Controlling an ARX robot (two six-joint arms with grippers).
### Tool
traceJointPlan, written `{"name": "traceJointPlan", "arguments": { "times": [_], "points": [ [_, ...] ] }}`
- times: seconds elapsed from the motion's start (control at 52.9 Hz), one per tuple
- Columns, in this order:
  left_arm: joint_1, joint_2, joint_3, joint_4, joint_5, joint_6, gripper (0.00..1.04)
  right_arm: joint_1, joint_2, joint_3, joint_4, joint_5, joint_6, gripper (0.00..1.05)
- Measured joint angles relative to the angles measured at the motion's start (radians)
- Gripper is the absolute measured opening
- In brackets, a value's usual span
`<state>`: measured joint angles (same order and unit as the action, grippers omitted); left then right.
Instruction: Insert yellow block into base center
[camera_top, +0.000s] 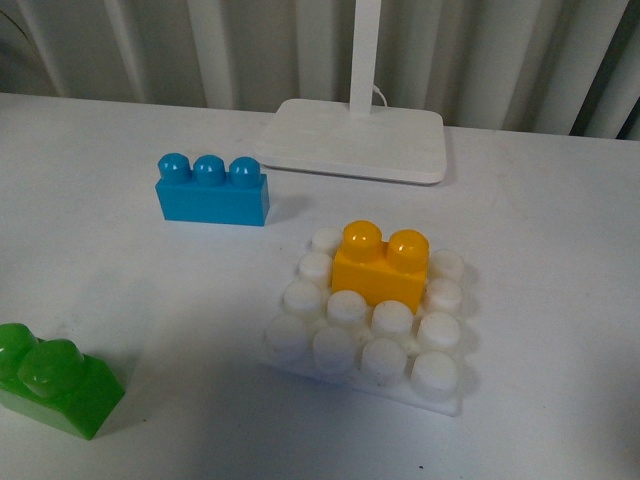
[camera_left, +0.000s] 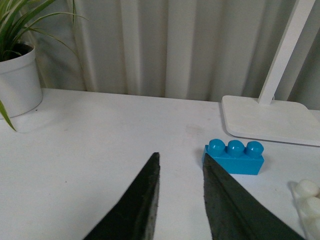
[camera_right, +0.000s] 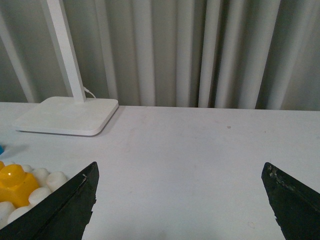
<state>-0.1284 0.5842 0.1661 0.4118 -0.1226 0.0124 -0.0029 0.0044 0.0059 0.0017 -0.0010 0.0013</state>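
The yellow block (camera_top: 381, 265) stands upright on the studs of the white base (camera_top: 368, 325), near its middle and toward the back rows. The right wrist view catches one yellow stud of the block (camera_right: 14, 183) and a few studs of the base (camera_right: 49, 179) at the picture's edge. My right gripper (camera_right: 181, 170) is open, its black fingers wide apart over bare table, away from the block. Bare table also lies under my left gripper (camera_left: 181, 161), which is partly open and holds nothing, with the blue brick just beyond it. Neither arm shows in the front view.
A blue three-stud brick (camera_top: 212, 189) lies behind and left of the base. A green brick (camera_top: 55, 380) sits at the front left. A white lamp foot (camera_top: 353, 138) with its pole stands at the back. A potted plant (camera_left: 17, 75) is at the far left.
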Motion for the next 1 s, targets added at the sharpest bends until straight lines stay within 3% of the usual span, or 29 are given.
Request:
{"name": "traceJointPlan", "arguments": {
  "times": [0.113, 0.227, 1.002],
  "points": [
    [0.053, -0.063, -0.04, -0.019, 0.077, -0.004, 0.03, 0.0, 0.0, 0.0, 0.0, 0.0, 0.0, 0.96],
    [0.123, -0.113, -0.07, -0.04, 0.111, -0.011, 0.04, 0.0, 0.0, 0.0, 0.0, 0.0, 0.0, 0.96],
    [0.126, -0.367, -0.155, -0.191, 0.123, -0.013, 0.04, 0.0, 0.0, 0.0, 0.0, 0.0, 0.0, 0.96]
  ]
}}
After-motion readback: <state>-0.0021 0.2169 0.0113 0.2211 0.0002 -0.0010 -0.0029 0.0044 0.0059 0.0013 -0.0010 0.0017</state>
